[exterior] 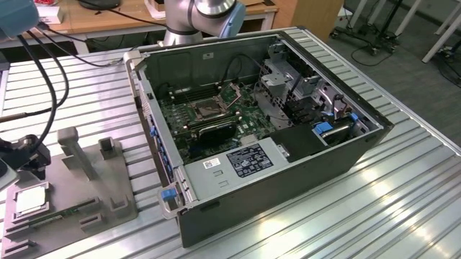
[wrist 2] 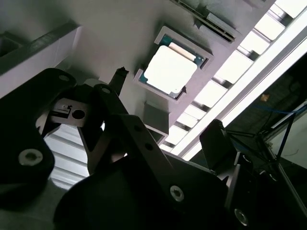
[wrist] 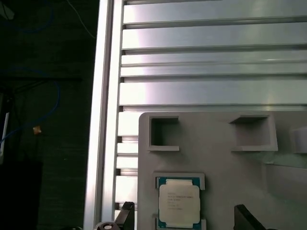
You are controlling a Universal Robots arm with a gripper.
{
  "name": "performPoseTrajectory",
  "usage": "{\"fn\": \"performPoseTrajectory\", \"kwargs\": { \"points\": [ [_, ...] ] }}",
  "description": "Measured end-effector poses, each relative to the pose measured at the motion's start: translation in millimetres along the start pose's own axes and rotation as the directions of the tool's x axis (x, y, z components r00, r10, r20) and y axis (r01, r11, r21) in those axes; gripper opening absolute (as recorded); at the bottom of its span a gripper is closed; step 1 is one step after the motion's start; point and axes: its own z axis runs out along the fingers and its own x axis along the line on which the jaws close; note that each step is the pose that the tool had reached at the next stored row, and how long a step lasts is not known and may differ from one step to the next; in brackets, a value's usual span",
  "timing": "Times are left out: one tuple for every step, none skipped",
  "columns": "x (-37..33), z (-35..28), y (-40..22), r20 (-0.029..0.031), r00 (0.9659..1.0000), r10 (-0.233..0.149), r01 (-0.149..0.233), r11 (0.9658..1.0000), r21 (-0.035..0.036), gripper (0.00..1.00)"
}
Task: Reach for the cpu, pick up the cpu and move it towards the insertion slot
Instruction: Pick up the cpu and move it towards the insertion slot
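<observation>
Cpu point(exterior: 31, 199) lies flat in its pocket of the grey holder point(exterior: 79, 189) on the desk point(exterior: 403, 216) at the exterior view's near left, my tool point(wrist: 183, 211) over it in the first wrist view with fingers spread to either side, and farther right I see the insertion slot point(exterior: 209, 110) inside the open computer case point(exterior: 288, 181).

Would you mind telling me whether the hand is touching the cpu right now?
Apart. In the first wrist view, grey fixture shows between the cpu and each fingertip of the hand.
</observation>
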Motion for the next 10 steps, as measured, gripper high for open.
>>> {"fn": "performPoseTrajectory", "kwargs": {
  "points": [
    [0.0, 1.7, -0.3, 0.0001, 1.0000, 0.001, -0.001, 1.0000, 0.0007, 0.88],
    [0.0, 3.5, -0.5, 0.0002, 1.0000, 0.001, -0.001, 1.0000, 0.0011, 0.88],
    [0.0, 5.2, -0.7, 0.0002, 1.0000, 0.001, -0.001, 1.0000, 0.0021, 0.88],
    [0.0, 6.1, -0.8, 0.0002, 1.0000, 0.001, -0.001, 1.0000, 0.0022, 0.88],
    [0.1, 6.1, -0.8, 0.0001, 1.0000, 0.001, -0.001, 1.0000, 0.0024, 0.88],
    [0.0, 6.1, -0.8, 0.0002, 1.0000, 0.001, -0.001, 1.0000, 0.0024, 0.88],
    [0.0, 6.1, -0.8, 0.0002, 1.0000, 0.001, -0.001, 1.0000, 0.0024, 0.88],
    [0.0, 6.1, -0.8, 0.0001, 1.0000, 0.001, -0.001, 1.0000, 0.0025, 0.88],
    [0.0, 6.1, -0.8, 0.0002, 1.0000, 0.001, -0.001, 1.0000, 0.0025, 0.88],
    [0.0, 6.1, -0.8, 0.0002, 1.0000, 0.001, -0.001, 1.0000, 0.0025, 0.88]
  ]
}}
